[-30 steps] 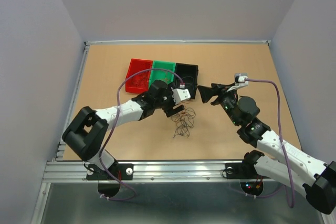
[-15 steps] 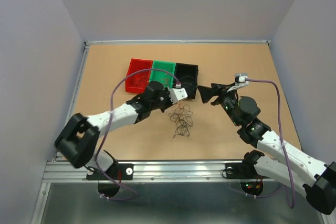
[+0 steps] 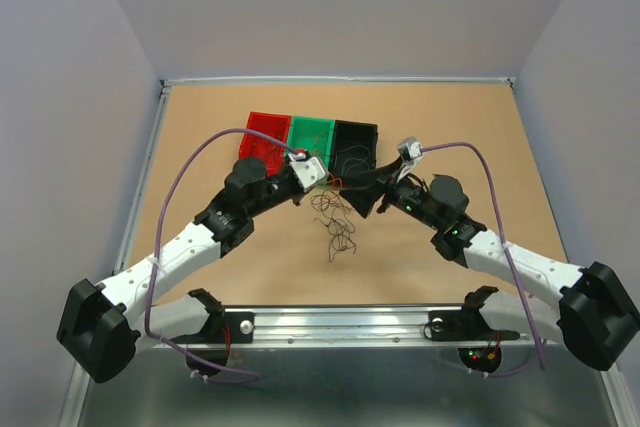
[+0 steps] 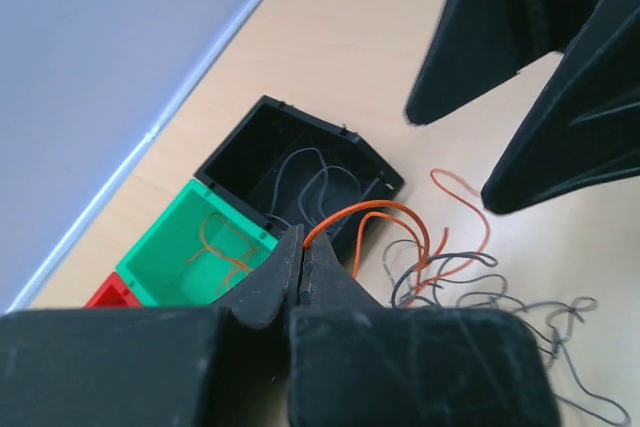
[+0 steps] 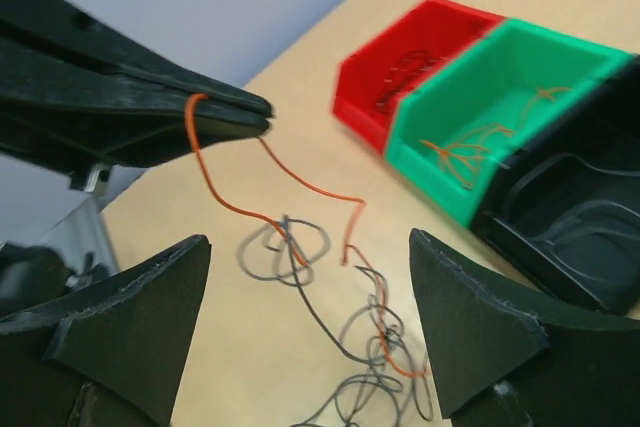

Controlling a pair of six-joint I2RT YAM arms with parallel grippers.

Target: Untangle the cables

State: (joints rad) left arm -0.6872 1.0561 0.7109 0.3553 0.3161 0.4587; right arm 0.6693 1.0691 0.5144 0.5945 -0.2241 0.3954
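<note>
The cables (image 3: 336, 223) are a loose bunch of thin dark and orange wires on the wooden table, just in front of the bins. My left gripper (image 4: 303, 238) is shut on one orange wire (image 4: 372, 211) and holds it partway along, up off the table. That wire (image 5: 300, 182) trails down into the dark loops (image 5: 385, 352). My right gripper (image 5: 310, 237) is open above the bunch, its fingers on either side and nothing between them. In the top view the left gripper (image 3: 322, 187) and right gripper (image 3: 362, 195) face each other closely over the bunch.
Three small bins stand side by side behind the bunch: a red bin (image 3: 262, 142), a green bin (image 3: 312, 137) and a black bin (image 3: 355, 142), each with a few wires inside. Thick lilac arm cables arch over both arms. Raised table edges run at the left and back.
The left gripper has shut on the orange wire and lifted it toward the bins. The right arm has swung left, bringing its open gripper over the bunch.
</note>
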